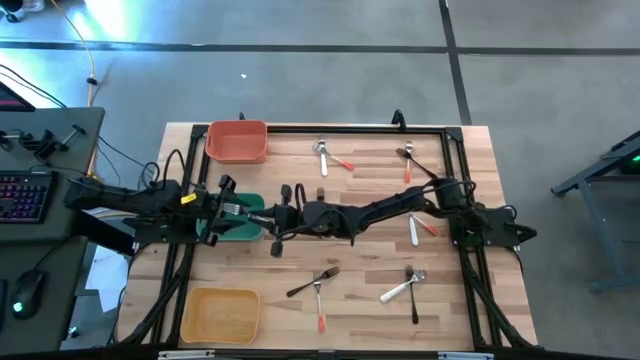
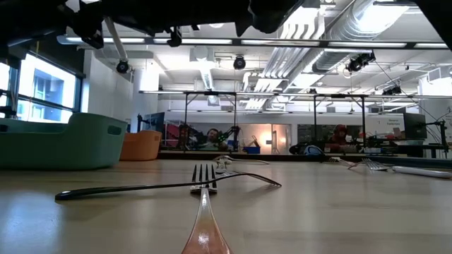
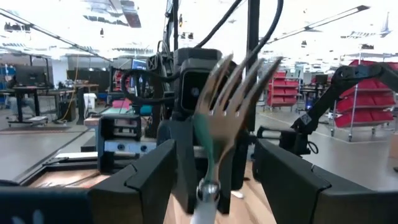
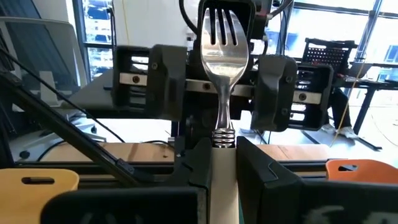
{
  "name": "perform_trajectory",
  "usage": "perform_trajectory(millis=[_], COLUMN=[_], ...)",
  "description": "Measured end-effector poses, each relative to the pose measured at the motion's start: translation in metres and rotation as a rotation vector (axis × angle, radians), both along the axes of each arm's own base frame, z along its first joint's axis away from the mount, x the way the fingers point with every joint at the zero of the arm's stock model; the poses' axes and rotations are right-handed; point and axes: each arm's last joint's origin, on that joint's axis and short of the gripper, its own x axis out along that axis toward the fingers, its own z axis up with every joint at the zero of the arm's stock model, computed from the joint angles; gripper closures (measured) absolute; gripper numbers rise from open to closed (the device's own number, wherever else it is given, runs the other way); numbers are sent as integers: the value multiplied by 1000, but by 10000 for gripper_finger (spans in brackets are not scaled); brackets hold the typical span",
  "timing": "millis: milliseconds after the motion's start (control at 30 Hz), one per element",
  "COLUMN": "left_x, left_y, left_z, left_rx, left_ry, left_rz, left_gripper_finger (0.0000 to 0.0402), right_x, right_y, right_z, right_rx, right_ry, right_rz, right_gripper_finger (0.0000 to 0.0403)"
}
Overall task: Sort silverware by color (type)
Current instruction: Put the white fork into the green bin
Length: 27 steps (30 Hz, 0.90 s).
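Handover in mid-air above the green bin (image 1: 238,230). You should seat the left gripper (image 3: 214,168) squarely on the fork's (image 4: 222,53) head before the right gripper (image 4: 222,155) lets go. Right fingers are narrow, clamped on the white handle. Left fingers stand wide either side of the tines, not touching.

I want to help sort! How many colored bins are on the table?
3, all along the table's left side in the high view: the orange bin at the top, the green bin in the middle, partly covered, and the yellow bin at the bottom. None looks hidden.
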Motion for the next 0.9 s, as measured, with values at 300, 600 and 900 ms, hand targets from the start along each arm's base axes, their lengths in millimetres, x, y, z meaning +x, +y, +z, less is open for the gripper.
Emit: perform_trajectory(millis=[300, 600, 900], left_x=[5, 5, 5], left_y=[0, 0, 0], left_z=[-2, -2, -4], left_rx=[15, 22, 20], left_ry=[18, 12, 39], left_rz=[18, 27, 33], left_gripper_finger=[306, 386, 394], right_x=[1, 1, -1], right_y=[0, 0, 3], right_z=[-4, -3, -5], right_rx=[-3, 1, -25], right_ry=[4, -6, 50], right_rz=[-3, -3, -80], right_gripper_finger=[381, 350, 283])
